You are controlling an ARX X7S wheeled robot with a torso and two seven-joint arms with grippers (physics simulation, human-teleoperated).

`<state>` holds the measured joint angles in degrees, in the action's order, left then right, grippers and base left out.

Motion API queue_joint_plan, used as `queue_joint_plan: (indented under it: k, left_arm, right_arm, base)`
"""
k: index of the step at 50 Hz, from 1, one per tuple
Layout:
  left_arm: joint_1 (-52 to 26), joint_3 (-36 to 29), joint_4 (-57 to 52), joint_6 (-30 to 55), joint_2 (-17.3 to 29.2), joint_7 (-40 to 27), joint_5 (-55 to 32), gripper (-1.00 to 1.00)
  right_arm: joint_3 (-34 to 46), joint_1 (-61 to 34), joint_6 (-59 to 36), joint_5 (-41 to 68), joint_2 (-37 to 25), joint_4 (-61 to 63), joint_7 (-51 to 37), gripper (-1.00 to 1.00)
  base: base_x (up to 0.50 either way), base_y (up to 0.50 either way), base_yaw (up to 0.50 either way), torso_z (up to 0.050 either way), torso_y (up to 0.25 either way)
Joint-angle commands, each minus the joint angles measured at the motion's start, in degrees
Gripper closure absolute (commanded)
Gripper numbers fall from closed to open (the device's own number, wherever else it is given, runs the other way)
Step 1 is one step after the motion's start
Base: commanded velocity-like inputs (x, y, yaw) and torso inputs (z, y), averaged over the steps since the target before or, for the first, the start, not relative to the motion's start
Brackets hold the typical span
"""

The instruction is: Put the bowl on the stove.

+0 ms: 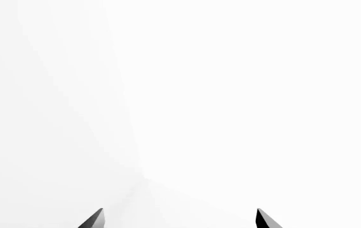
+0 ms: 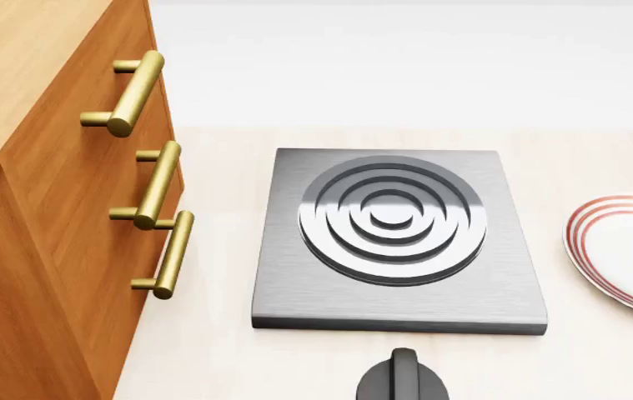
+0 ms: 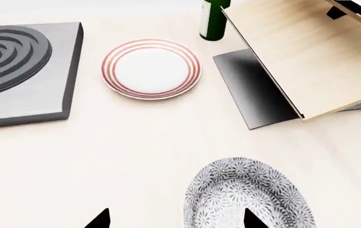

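Bowl (image 3: 248, 199) cut off at the bottom edge of the right wrist view, on the table (image 3: 136, 147) well apart from the stove (image 3: 24, 76) at upper left, with right gripper (image 3: 176, 219) tips spread apart, empty, barely showing.

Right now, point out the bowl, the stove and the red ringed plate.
bowl (image 3: 247, 202), right wrist view, patterned outer wall.
stove (image 2: 394, 218), head view, centre of the ringed burner.
plate (image 3: 151, 69), right wrist view, plain white centre.
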<state>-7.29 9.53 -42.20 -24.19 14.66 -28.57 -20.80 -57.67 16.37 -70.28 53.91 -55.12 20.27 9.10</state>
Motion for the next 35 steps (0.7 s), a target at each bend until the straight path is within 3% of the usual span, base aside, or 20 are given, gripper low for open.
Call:
queue_joint_plan:
  k: [1,35]
  left_arm:
    - [0.05,1.20,0.52,-0.58,-0.92,0.43,1.23,-1.00]
    - [0.49,0.50,1.01,-1.74,-0.41,0.04,1.69,-1.00]
  right_arm:
    - [6.61,-4.73,3.38,-2.68,1.17,-3.68,-2.90,-1.00]
    - [23.98,-12.81,11.89,-10.24,4.17,-14.29,-7.49,-1.00]
  base:
    - [0.00,0.00,0.00,0.000,0.000]
    - [0.00,0.00,0.00,0.000,0.000]
